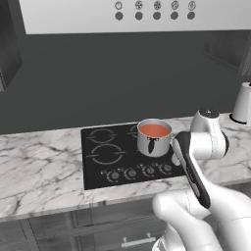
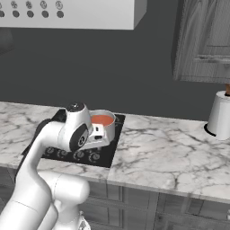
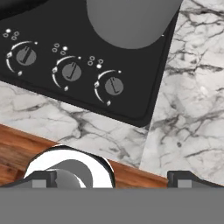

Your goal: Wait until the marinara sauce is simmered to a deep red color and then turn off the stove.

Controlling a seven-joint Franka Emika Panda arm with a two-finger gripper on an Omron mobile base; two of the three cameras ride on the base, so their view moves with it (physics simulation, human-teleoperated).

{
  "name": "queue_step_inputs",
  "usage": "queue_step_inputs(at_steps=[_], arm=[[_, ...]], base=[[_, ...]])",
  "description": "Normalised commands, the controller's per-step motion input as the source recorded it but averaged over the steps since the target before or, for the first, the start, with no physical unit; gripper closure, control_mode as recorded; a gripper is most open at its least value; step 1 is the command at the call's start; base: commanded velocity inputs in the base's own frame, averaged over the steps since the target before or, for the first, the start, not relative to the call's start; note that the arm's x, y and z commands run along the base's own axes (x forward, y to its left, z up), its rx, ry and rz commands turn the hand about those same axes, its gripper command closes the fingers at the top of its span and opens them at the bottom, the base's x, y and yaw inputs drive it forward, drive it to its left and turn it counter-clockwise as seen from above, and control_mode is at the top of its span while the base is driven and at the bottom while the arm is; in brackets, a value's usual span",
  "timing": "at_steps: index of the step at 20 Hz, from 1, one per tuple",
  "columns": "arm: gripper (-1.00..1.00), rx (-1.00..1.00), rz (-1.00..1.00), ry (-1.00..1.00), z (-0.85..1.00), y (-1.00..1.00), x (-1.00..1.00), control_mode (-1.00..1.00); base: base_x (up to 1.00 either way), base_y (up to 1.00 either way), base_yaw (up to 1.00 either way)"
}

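Left base view puts the stove (image 1: pixel 105 154) in the middle of the frame, a black glass top let into the marble bench (image 1: pixel 34 171), with the steel pot (image 1: pixel 153 139) on its right front ring. The marinara sauce (image 1: pixel 155 130) inside looks orange-red, so I'd judge it not yet deep red and the wait not over. Hand view shows three knobs (image 3: pixel 71 71) across the upper left. The claw (image 3: pixel 113 179), at the bottom edge, stands spread wide and holds nothing. A knob is small, rigid and smooth; I'd expect it to turn lightly but slip under a loose pinch, so the fingers should close squarely across its round sides.
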Motion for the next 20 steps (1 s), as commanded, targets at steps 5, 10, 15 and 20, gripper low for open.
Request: queue_step_inputs(at_steps=[5, 10, 15, 20], arm=[[-1.00, 0.00, 0.05, -0.02, -0.31, -0.02, 0.02, -1.00], [-1.00, 0.00, 0.03, -0.03, -0.31, 0.00, 0.15, -1.00], [-1.00, 0.00, 0.00, -0.02, -0.31, 0.00, 0.31, -1.00], [-1.00, 0.00, 0.00, -0.03, -0.26, 0.00, 0.40, -1.00]], base=[[0.00, 0.00, 0.00], [0.00, 0.00, 0.00], [0.00, 0.00, 0.00], [0.00, 0.00, 0.00]])
